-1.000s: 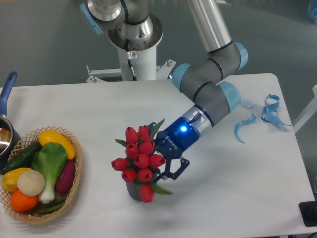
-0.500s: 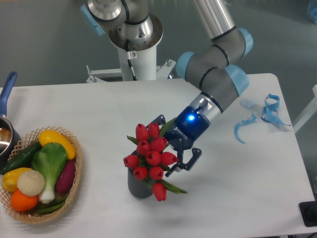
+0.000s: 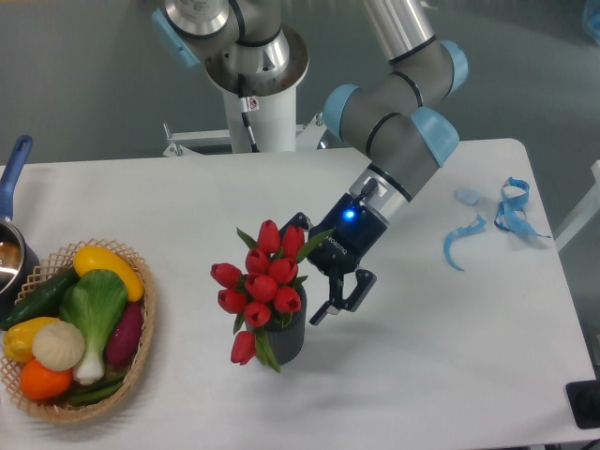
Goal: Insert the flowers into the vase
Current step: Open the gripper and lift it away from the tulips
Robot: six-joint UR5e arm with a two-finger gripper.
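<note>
at the far left edge, a blue pan handle [image 3: 13, 173] points toward 12 o'clock. below it a wicker basket [image 3: 142, 347] holds toy vegetables [image 3: 77, 328], yellow, green, white, orange and purple. near the table's middle stand the flowers [image 3: 260, 281], red tulips leaning toward 9 o'clock, their stems down in the dark grey vase [image 3: 287, 340]. at 2 o'clock from the vase, the gripper [image 3: 323, 281] has its jaws spread beside the bunch; white lettering on its body is too small to read. blue ribbon scraps [image 3: 495, 220] lie at the far right.
</note>
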